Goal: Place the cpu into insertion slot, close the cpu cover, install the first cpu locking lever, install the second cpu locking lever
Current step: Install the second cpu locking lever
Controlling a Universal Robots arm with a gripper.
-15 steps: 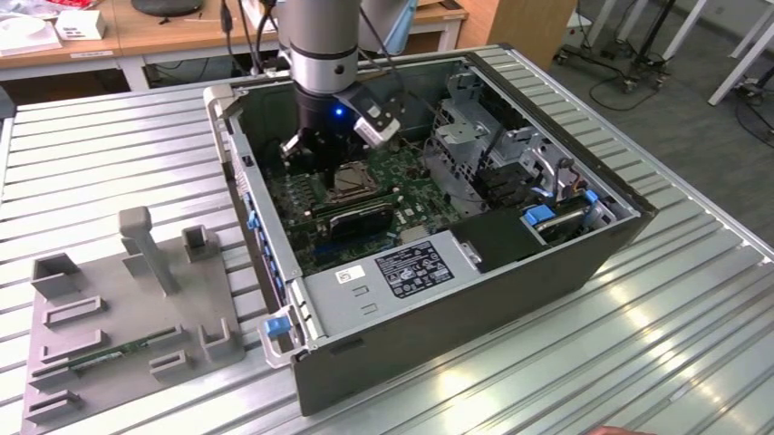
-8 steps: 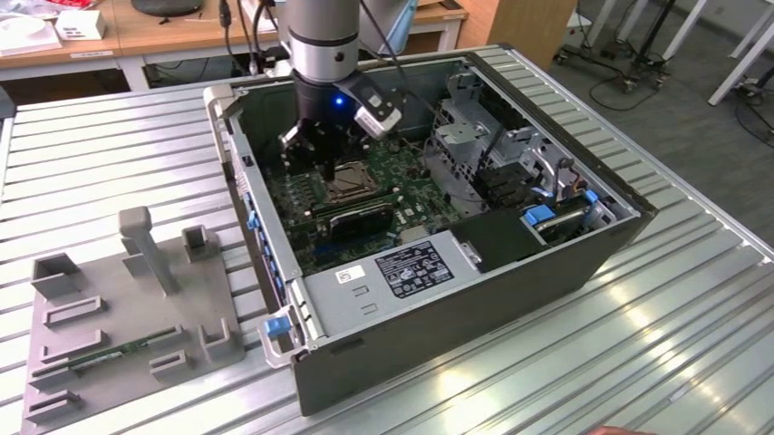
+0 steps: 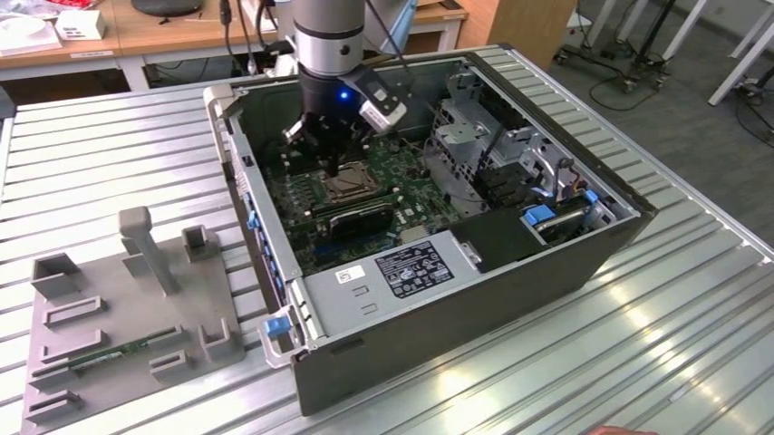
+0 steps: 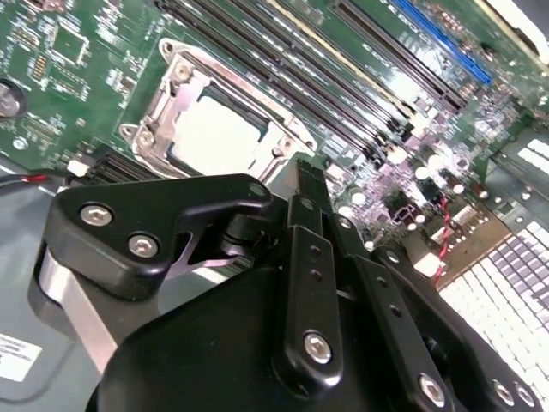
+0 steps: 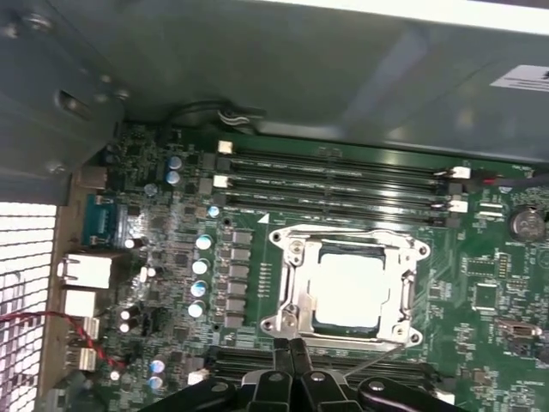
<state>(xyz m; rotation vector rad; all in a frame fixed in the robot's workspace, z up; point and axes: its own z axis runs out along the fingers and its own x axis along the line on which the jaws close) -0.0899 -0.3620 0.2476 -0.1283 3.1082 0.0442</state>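
**Gripper parked right at the socket, chip's already in**

The gripper (image 5: 294,356) hangs just beside the edge of the insertion slot (image 5: 347,287), fingers pinched together with nothing between them, so it's narrow and empty. In the exterior view it sits low inside the open computer case (image 3: 581,245), over the green motherboard (image 3: 405,181).

The cpu (image 5: 350,289) already lies flat in the slot, its pale metal top showing through the window of the cpu cover (image 5: 296,292), which looks folded down around it in both wrist views. A thin wire lever (image 5: 376,359) runs along the socket edge nearest the fingertips; I can't tell if it's latched.

Handling-wise, my guess: the chip is light, stiff and fragile underneath, so best left alone now. The cover is thin sheet metal, springy, slippery. The levers are skinny sprung wire, stiff to push, easy to slip off. I'd take them at the bent end, not mid-span.
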